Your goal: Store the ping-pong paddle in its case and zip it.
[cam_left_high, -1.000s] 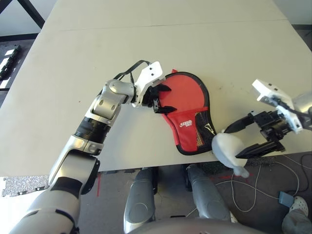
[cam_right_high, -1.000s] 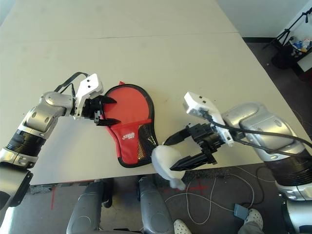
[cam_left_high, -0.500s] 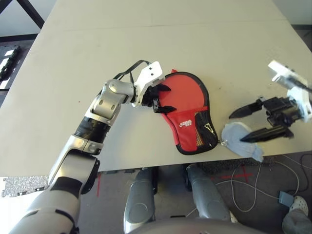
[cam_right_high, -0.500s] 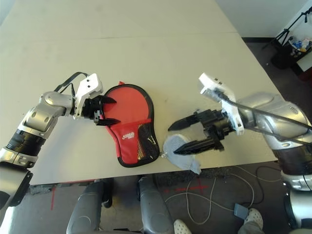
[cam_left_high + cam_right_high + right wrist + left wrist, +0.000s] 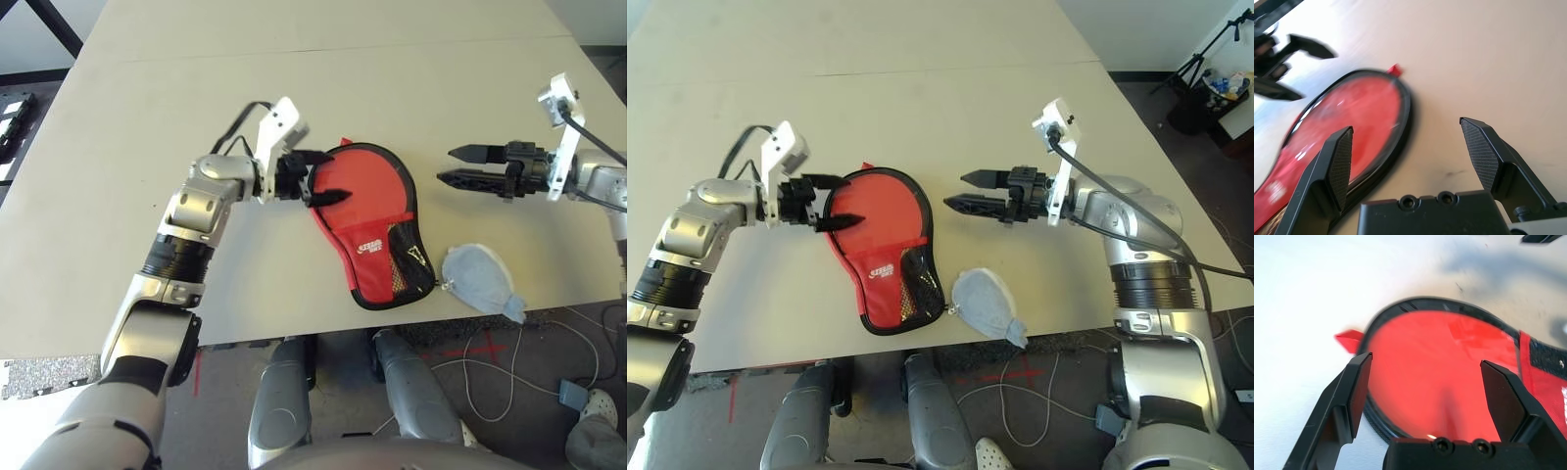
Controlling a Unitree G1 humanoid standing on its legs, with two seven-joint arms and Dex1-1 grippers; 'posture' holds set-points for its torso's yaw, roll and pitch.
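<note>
Case [image 5: 374, 227]: the red fabric pouch with black zipper edging lay flat on the pale bench [image 5: 294, 108], near the edge closest to the robot; its round end pointed away from the robot and its narrow end, with the white logo and black mesh pocket, pointed toward that edge.
Red tab [image 5: 1348, 340]: a small red tab stuck out from the round end of the case, on the side away from the robot.
Ping-pong paddle: I could not tell whether it sat inside the case; no blade or handle showed apart from the case.
Left hand [image 5: 315, 179]: it hovered at the left side of the case's round end, pointing across it, its two black fingers [image 5: 1354, 391] spread wide with nothing between them; in the left wrist view the round red face of the case lay between and beyond the fingers.
Right hand [image 5: 460, 165]: it hung above the bench to the right of the case, well apart from it, pointing toward the case; its fingers [image 5: 1337, 161] stood apart and held nothing.
Cloth lump [image 5: 477, 281]: a pale blue-white cloth lump lay on the bench just beside the narrow end of the case, on its right, close to the bench edge and nearer the robot than the right hand.
</note>
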